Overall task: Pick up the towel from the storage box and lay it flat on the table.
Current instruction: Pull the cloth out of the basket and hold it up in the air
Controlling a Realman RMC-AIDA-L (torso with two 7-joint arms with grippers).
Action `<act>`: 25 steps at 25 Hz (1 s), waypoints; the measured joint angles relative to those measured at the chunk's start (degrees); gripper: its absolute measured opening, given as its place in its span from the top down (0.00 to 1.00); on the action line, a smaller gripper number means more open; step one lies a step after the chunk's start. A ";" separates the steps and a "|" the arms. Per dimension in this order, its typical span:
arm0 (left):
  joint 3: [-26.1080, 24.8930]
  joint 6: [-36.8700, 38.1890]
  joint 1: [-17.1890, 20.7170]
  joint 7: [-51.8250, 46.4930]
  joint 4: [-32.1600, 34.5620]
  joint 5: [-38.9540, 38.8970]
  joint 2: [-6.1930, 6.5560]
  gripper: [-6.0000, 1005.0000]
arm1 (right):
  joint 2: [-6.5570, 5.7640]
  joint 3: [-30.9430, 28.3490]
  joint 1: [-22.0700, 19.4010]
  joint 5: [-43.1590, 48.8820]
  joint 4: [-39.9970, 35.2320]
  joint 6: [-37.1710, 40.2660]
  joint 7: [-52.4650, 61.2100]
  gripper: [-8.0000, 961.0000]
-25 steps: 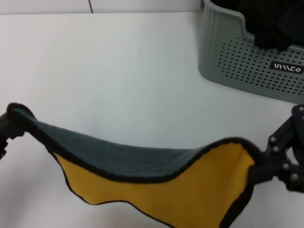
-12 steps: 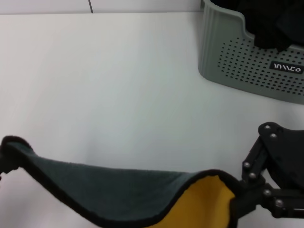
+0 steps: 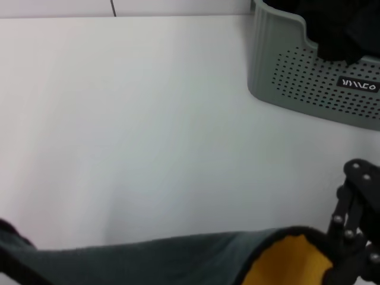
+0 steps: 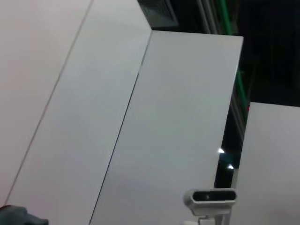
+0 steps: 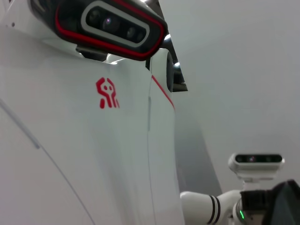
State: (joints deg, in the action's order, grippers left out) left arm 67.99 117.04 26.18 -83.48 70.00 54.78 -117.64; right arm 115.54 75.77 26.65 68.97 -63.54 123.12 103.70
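The towel (image 3: 148,258) hangs stretched high above the table, close to the robot's body, teal side up, with a yellow patch showing at its right end. Its left end runs out of view, so can't tell what the left gripper's doing. The right gripper (image 3: 347,261) is clamped on the right corner. The storage box (image 3: 309,77) sits far off at the table's back right.

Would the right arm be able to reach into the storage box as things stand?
Probably not yet. The right gripper is high in the air, close to the robot's body, holding a corner of the towel, which stretches across to the left side. The storage box lies farther back with nothing between, but the gripper is occupied.
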 joint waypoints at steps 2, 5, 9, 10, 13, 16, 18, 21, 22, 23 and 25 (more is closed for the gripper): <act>0.13 -0.02 0.74 -0.10 0.60 0.29 0.03 0.97 | 0.18 0.90 0.35 0.86 2.39 -0.12 -0.56 0.98; -0.76 -0.13 -0.10 0.23 -3.08 1.94 0.02 0.97 | 0.25 1.23 1.89 3.41 9.60 -0.96 -1.96 0.98; -4.86 -0.32 -8.40 0.73 -15.42 6.86 -0.32 0.97 | -0.36 0.36 2.96 8.00 17.90 -5.52 -4.31 0.98; -6.06 -0.36 -11.05 0.85 -18.80 8.40 -0.34 0.97 | -0.54 -0.12 2.89 9.55 18.55 -7.44 -4.47 0.98; -9.93 -0.51 -22.00 2.00 -32.41 13.51 0.79 0.97 | -0.56 -1.27 2.80 13.49 18.56 -12.93 -4.12 0.98; -11.48 -1.24 -31.70 5.14 -42.39 18.14 2.52 0.97 | -0.15 -1.33 3.74 17.07 18.25 -18.81 -2.64 0.98; -11.52 -3.22 -36.19 5.99 -44.68 20.21 2.79 0.97 | -0.05 -1.28 3.64 18.03 18.21 -21.39 -1.84 0.98; -11.30 -7.53 -40.41 5.43 -45.50 21.26 2.64 0.97 | -0.04 -1.17 3.23 18.46 18.67 -25.48 -1.37 0.98; -11.27 -8.85 -41.04 5.32 -45.54 21.28 2.62 0.97 | -0.05 -1.04 3.22 18.54 18.77 -26.73 -1.37 0.98; -11.26 -10.47 -41.71 5.20 -45.57 21.29 2.60 0.97 | -0.03 -0.78 3.18 19.00 18.78 -28.77 -1.39 0.98; -11.29 -13.11 -42.71 5.00 -45.61 21.32 2.59 0.97 | 0.14 -0.59 3.11 20.60 18.56 -32.59 -1.48 0.98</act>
State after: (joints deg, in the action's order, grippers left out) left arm 56.70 103.93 -16.53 -78.48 24.39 76.10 -115.05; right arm 115.68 75.18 29.76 89.57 -44.98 90.53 102.22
